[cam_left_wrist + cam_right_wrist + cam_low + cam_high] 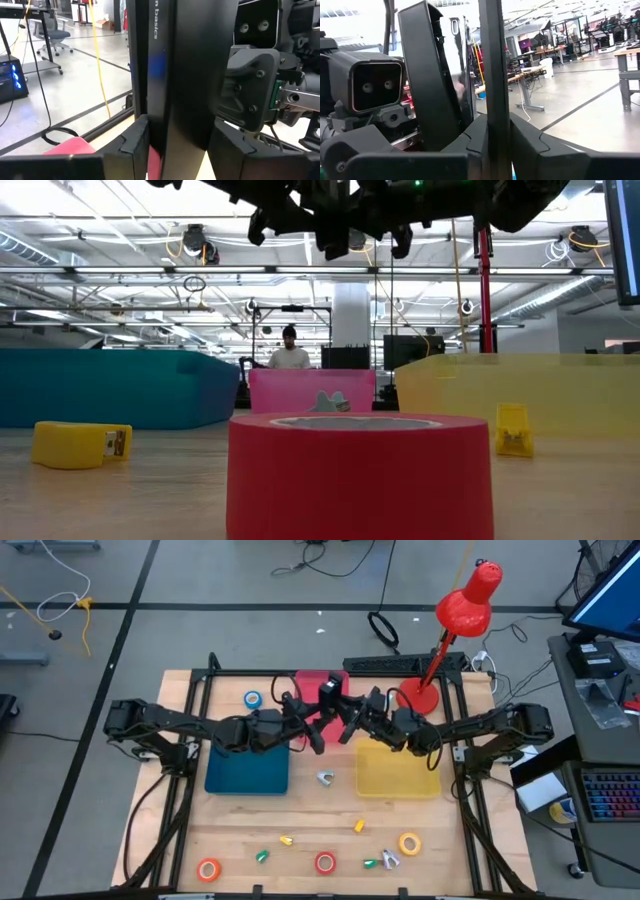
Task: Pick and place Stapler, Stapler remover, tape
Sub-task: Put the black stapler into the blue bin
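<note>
Both arms meet high over the middle of the table, at the near edge of the pink tray [312,680]. My right gripper [350,720] is shut on the black stapler [329,692]; my left gripper is still part open around it. A silver staple remover [326,778] lies between the blue tray [247,772] and the yellow tray [398,775]; a second one [390,859] lies near the near edge. The tape rolls lie flat: blue [252,699], orange [208,869], red [325,862] and yellow [410,843]. My left gripper [180,152] has the stapler's broad glossy body [185,100], the part with the lettering, between its two fingers [134,145]. The stapler stands up along the fingers and is lifted clear of the table. My right gripper [495,145] pinches a thin black bar of the stapler [494,75] between its fingers [530,142]. The thicker part of the stapler [432,75] stands beside that bar, outside the fingers. The stapler is clear of the table.
Small yellow pieces [286,839] [359,826] and green pieces [262,856] [370,863] lie toward the near edge. A red desk lamp [440,650] stands at the far right corner. A person [290,355] stands in the room behind.
</note>
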### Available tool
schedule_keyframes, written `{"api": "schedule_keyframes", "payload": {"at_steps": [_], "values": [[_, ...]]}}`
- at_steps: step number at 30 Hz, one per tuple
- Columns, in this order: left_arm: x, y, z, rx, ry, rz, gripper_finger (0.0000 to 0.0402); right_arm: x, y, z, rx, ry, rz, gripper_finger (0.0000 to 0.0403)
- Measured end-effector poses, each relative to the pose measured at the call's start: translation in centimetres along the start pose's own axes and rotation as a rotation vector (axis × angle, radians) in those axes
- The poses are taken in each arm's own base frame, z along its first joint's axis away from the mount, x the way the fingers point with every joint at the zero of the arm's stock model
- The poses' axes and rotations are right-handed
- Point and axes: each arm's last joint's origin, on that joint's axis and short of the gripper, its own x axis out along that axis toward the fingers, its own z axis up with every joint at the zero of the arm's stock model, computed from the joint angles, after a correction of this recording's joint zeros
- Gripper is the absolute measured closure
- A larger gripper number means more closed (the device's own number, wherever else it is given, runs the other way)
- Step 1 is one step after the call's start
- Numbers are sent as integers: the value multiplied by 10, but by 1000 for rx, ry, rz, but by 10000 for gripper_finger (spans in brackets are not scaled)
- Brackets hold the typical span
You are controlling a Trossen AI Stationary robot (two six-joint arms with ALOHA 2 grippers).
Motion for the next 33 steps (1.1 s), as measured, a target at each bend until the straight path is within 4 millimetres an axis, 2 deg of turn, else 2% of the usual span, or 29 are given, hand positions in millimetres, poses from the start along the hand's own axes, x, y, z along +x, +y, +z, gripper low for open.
{"api": "schedule_keyframes", "payload": {"at_steps": [11, 25, 33], "values": [[-5, -3, -1, -21, 19, 33, 246, 0, 1, -2, 5, 22, 40, 313], [-15, -14, -4, 16, 31, 77, 249, -3, 2, 3, -1, 37, 87, 221], [-18, -13, -1, 42, 24, 88, 257, -7, 5, 10, 8, 33, 96, 215]]}}
